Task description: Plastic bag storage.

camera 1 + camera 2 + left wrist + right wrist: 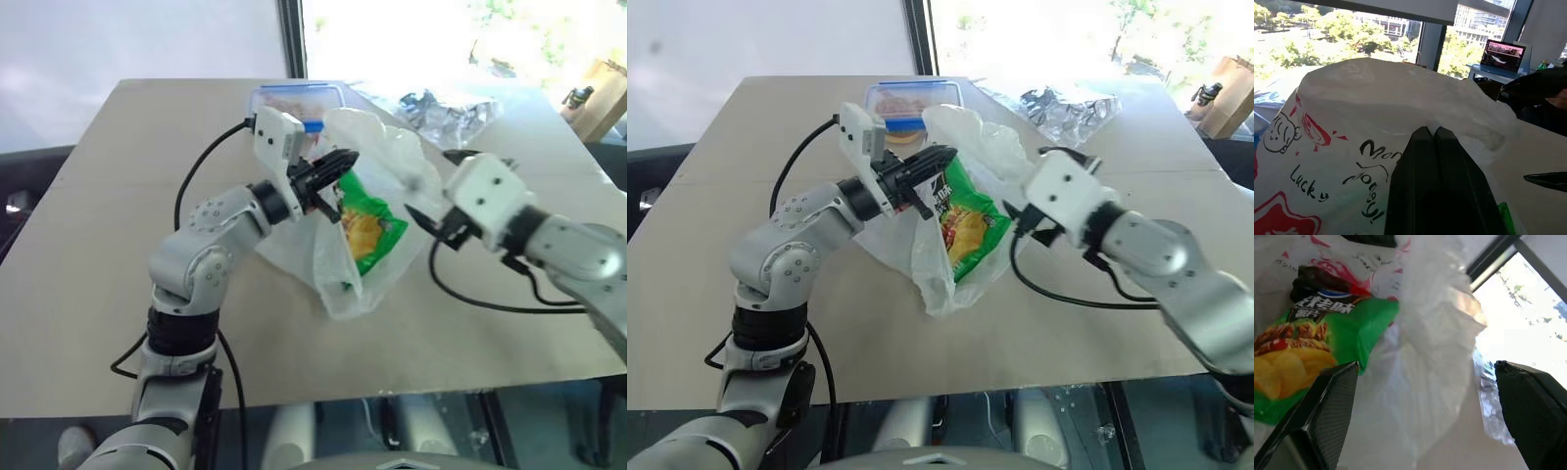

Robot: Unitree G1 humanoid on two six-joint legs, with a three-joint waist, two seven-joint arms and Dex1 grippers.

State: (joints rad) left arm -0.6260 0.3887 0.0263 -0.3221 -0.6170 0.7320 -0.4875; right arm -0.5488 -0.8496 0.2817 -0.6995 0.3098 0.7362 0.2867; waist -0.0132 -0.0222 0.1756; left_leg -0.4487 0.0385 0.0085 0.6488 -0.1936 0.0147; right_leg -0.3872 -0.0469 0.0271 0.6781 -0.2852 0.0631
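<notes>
The plastic bag point(384, 149), thin white with red pictures and black lettering, stands bunched on the wooden table point(118, 225). A green snack packet point(370, 225) shows inside it through the film. My left gripper point(343, 163) is shut on the bag's near-left rim and holds it up; in the left wrist view its fingers point(1435, 186) press together against the printed film point(1347, 112). My right gripper point(432, 186) hovers open just right of the bag, its jaws wide. The right wrist view has bag film point(1435, 333) and the packet point(1317, 333) between and beyond its fingers point(1327, 406).
A blue-lidded food box point(297, 99) sits behind the bag. A clear crinkly bag of dark silvery pieces point(449, 108) lies at the back right. A brown box point(603, 98) stands past the table's far right corner. Black cables trail from both wrists.
</notes>
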